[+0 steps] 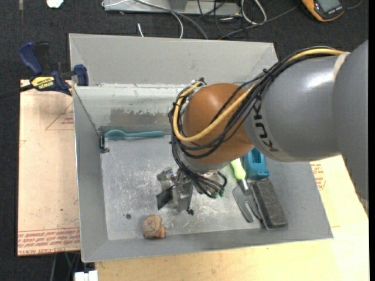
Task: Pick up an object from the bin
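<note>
— Where in the grey bin is the hand?
— Low over the bin's middle. Released or clenched, I cannot tell.
— And the things?
— Dark grey block by the bin's right wall, teal spoon along its back wall, and a brownish round lump by its front wall, nearest the hand.
</note>
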`<state>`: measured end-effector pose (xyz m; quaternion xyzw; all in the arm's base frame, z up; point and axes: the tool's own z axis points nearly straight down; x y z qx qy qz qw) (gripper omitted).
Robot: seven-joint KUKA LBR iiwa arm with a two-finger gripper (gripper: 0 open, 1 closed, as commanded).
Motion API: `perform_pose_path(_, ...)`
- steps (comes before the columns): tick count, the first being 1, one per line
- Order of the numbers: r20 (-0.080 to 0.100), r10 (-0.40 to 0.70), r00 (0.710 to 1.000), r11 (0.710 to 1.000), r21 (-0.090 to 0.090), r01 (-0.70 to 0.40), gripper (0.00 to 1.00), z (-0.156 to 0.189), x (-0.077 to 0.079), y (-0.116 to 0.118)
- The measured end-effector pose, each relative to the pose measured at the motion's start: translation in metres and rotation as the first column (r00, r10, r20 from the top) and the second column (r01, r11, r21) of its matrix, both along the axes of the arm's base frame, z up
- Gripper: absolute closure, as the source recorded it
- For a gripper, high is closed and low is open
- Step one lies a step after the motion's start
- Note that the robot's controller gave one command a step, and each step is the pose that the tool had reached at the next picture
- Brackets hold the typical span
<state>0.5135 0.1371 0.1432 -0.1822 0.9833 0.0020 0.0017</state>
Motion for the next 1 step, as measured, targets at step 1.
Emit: perform_pose_path(1, -0.002, -0.003, 1.000, 1.000, 0.000, 0.003, 1.00, 0.0835, 0.0044, 0.0099)
